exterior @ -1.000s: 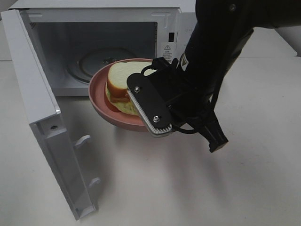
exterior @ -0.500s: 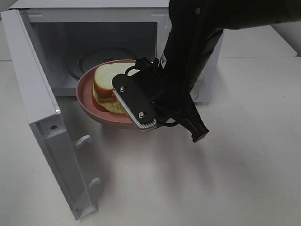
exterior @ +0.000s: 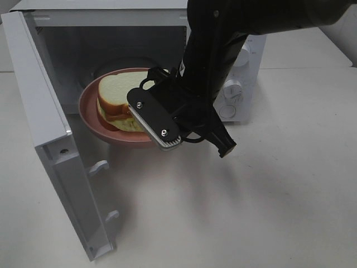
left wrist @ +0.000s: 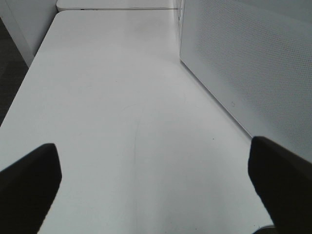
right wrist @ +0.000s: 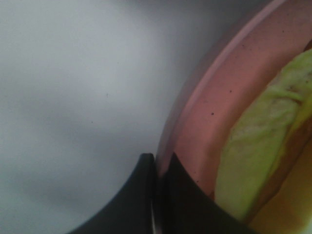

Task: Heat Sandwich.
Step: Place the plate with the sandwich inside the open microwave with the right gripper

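Soft, loose-layered sandwich (exterior: 116, 100) likely squashes or slides; right pincer (right wrist: 157, 166) is clamped on the stiff plate (exterior: 88, 111) rim instead. Left pincer (left wrist: 155, 170) stands apart.

You have a pink plate (exterior: 89, 118) bearing a sandwich (exterior: 118, 88): white bread, yellow-green leaf, orange-brown filling. Microwave (exterior: 40, 92) white, finely dotted on its side. Worktop (exterior: 268, 212) off-white. Right gripper (right wrist: 157, 168) black.

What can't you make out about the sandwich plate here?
- Exterior high: the right arm hides the near rim of the plate and the grip on it.
- Exterior high: the plate covers the floor of the microwave, so contact is unclear.
- Right wrist: the frame edge cuts off most of the sandwich.
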Controlling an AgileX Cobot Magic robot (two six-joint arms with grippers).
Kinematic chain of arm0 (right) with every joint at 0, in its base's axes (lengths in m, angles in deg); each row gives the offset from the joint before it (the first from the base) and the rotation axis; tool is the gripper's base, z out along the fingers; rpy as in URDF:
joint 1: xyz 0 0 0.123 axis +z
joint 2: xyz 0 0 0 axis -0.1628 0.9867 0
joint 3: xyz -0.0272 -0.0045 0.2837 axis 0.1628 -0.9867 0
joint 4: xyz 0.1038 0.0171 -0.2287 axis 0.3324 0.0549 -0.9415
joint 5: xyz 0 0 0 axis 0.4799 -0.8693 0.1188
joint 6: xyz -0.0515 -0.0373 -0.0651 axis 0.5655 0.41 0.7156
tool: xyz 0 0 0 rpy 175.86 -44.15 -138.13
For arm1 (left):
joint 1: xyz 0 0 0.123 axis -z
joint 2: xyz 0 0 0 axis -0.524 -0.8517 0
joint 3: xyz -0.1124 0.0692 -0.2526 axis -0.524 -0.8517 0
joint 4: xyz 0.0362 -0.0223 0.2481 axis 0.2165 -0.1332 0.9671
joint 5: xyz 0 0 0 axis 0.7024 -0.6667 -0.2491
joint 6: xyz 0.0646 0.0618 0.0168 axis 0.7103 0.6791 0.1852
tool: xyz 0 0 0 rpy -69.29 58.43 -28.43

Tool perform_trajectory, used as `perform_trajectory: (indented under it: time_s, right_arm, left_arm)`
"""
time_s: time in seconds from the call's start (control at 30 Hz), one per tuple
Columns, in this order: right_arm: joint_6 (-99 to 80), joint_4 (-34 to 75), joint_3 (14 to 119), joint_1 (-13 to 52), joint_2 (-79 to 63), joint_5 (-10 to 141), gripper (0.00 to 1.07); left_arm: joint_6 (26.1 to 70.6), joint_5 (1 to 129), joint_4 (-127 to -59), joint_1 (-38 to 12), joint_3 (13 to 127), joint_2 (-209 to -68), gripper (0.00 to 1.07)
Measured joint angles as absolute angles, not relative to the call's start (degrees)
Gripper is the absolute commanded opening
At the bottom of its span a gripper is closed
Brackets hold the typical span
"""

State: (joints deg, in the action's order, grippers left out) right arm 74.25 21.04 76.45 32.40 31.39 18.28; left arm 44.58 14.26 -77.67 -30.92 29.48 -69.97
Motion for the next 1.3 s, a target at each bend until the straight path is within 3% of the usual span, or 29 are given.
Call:
perform_trajectory:
  time_s: [0.57, 1.3]
  right_arm:
    - [73.56, 20.64, 86.47, 30.74, 38.38, 17.65, 0.00]
    - [67.37, 19.55, 107.04, 30.28, 51.79, 10.89, 0.00]
  left_arm:
    - [44.58, 14.26, -77.67, -30.92, 29.48, -69.97, 1.00]
    - [44.58, 14.26, -77.67, -30.92, 29.48, -69.97, 1.00]
